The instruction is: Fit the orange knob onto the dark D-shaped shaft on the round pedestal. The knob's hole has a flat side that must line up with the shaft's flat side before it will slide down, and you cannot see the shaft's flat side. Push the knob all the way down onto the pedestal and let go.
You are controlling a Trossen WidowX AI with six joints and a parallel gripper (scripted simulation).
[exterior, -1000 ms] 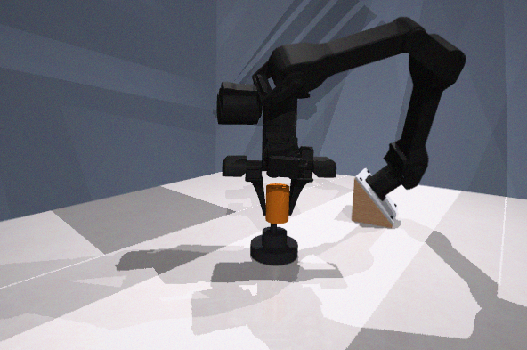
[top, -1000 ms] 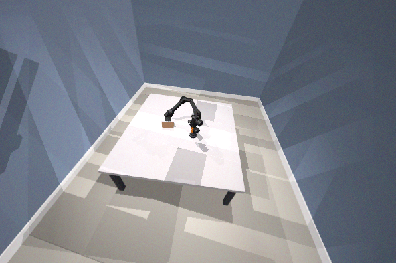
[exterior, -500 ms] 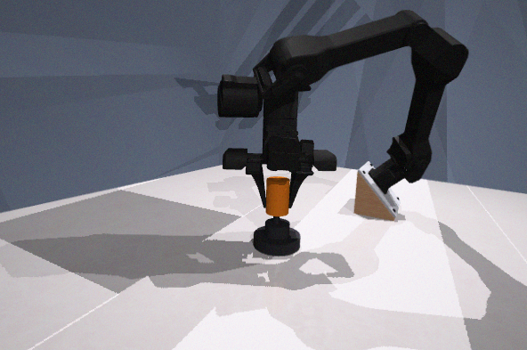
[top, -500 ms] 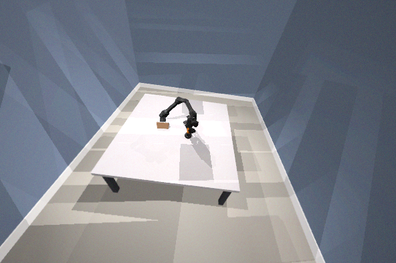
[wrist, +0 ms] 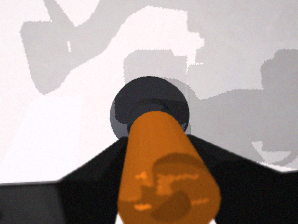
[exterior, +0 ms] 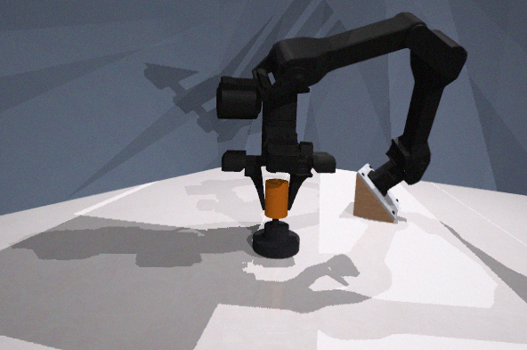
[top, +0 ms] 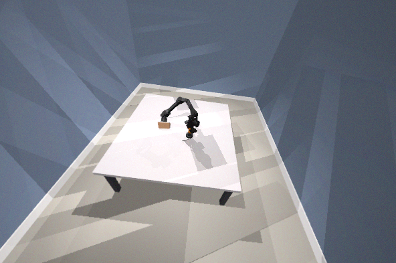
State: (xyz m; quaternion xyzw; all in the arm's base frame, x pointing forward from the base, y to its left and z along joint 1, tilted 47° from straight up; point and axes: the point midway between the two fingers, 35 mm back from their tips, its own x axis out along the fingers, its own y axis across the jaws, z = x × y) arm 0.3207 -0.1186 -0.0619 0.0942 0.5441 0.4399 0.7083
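Black two-fingered pincer (top: 189,130) (exterior: 276,204) (wrist: 156,141): pinching the orange cylindrical knob (top: 189,130) (exterior: 276,199) (wrist: 162,160), upright above the dark round stepped pedestal (top: 189,136) (exterior: 276,243) (wrist: 150,92), shaft partly exposed between. Risk: mismatched flats could jam descent; forcing may slip or tilt the knob; early release could leave it unseated.

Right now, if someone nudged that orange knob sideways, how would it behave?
The orange knob looks rigid, so it probably wouldn't squash. Between the gripper's fingers, it would likely resist a light nudge. Let go, its tall round shape might tip, since it sits above the pedestal.
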